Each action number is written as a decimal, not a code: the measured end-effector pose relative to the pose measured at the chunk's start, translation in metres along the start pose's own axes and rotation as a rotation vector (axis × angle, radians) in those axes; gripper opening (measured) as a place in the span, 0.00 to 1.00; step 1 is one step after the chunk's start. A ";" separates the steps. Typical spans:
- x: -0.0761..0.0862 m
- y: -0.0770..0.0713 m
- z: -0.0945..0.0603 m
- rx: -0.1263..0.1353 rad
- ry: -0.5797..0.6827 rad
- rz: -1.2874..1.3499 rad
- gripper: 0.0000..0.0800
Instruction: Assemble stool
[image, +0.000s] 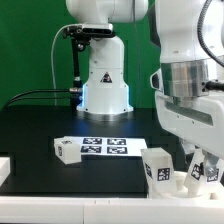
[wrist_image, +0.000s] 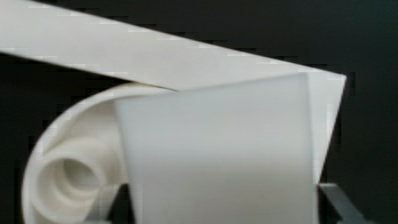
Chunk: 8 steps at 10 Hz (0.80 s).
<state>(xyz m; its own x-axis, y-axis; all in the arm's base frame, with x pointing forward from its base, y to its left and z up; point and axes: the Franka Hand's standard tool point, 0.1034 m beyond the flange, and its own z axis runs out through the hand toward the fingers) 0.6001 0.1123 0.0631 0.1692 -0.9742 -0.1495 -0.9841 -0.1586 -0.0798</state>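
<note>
In the wrist view a broad white stool leg (wrist_image: 222, 150) fills the space between my fingers (wrist_image: 121, 205), which press on both its sides. My gripper (wrist_image: 226, 208) is shut on it. The round seat (wrist_image: 75, 165), with a socket hole, lies just beside and below the leg. In the exterior view my gripper (image: 192, 160) is low at the table's front right, among tagged white parts: one leg (image: 160, 168) and another tagged part (image: 207, 172). I cannot tell there which one it holds. A third leg (image: 67, 150) lies by the marker board.
The marker board (image: 105, 147) lies mid-table. A white part (image: 5, 167) sits at the exterior view's left edge. The robot base (image: 103, 80) stands behind, with a black cable. A white strip (wrist_image: 160, 55) crosses the wrist view beyond the leg.
</note>
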 end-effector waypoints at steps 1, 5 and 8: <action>0.000 0.000 0.000 0.000 0.000 -0.015 0.43; -0.009 -0.006 -0.030 -0.029 -0.042 -0.403 0.81; -0.009 -0.007 -0.033 -0.023 -0.040 -0.600 0.81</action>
<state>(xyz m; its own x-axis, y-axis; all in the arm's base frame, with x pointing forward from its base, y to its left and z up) 0.6034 0.1165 0.0971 0.6966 -0.7070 -0.1221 -0.7173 -0.6824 -0.1407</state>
